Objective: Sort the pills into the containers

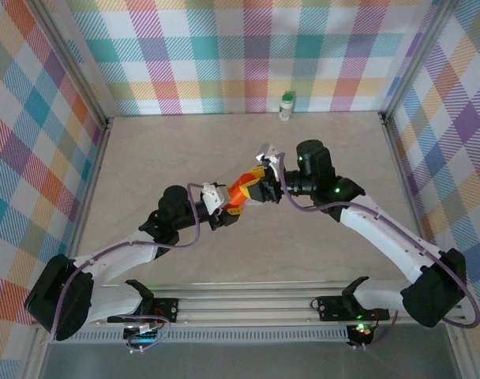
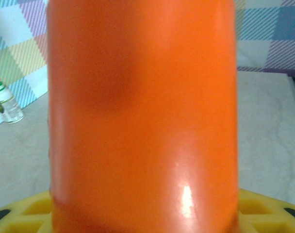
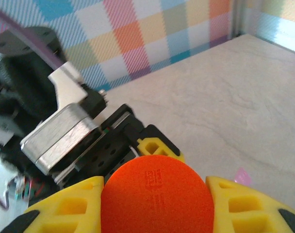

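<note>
Holds bright orange cylindrical plastic vial (image 1: 241, 192) up off pale marbled table (image 1: 185, 150), about mid-table, between both arms. Pinches vial body with left gripper (image 1: 226, 203), yellow fingers (image 2: 269, 213) tight on either side. Clamps round orange cap end with right gripper (image 1: 262, 188), yellow fingers (image 3: 65, 204) pressed against both sides of it. Leaves small white bottle with green round cap (image 1: 286, 105) upright by far wall, well apart. Looks like opening step, before any sorting. Next calls for twisting cap with right gripper, bracing body with left, no slip
</note>
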`<control>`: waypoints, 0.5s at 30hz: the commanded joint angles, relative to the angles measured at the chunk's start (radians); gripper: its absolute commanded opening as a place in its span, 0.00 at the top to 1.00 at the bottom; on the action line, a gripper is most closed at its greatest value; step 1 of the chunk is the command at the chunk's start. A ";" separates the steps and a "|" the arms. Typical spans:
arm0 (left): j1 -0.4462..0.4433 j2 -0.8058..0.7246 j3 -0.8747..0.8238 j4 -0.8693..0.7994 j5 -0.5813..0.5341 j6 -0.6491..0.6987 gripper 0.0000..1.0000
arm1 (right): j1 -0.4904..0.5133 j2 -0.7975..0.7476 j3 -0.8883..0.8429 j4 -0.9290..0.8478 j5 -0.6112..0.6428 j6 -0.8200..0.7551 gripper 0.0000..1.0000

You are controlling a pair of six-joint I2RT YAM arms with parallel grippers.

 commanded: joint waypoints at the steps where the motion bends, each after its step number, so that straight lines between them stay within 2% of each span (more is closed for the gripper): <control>1: 0.000 -0.053 0.021 0.259 -0.083 -0.034 1.00 | 0.024 -0.001 -0.083 0.040 0.162 0.323 0.78; 4: -0.002 -0.060 0.022 0.261 -0.092 -0.030 1.00 | 0.028 -0.013 -0.093 0.071 0.177 0.424 0.79; 10: -0.018 -0.068 0.024 0.249 -0.153 -0.010 1.00 | 0.059 0.003 -0.040 -0.005 0.287 0.594 0.80; 15: -0.033 -0.062 0.026 0.244 -0.168 0.014 1.00 | 0.073 0.023 -0.031 0.032 0.244 0.684 0.81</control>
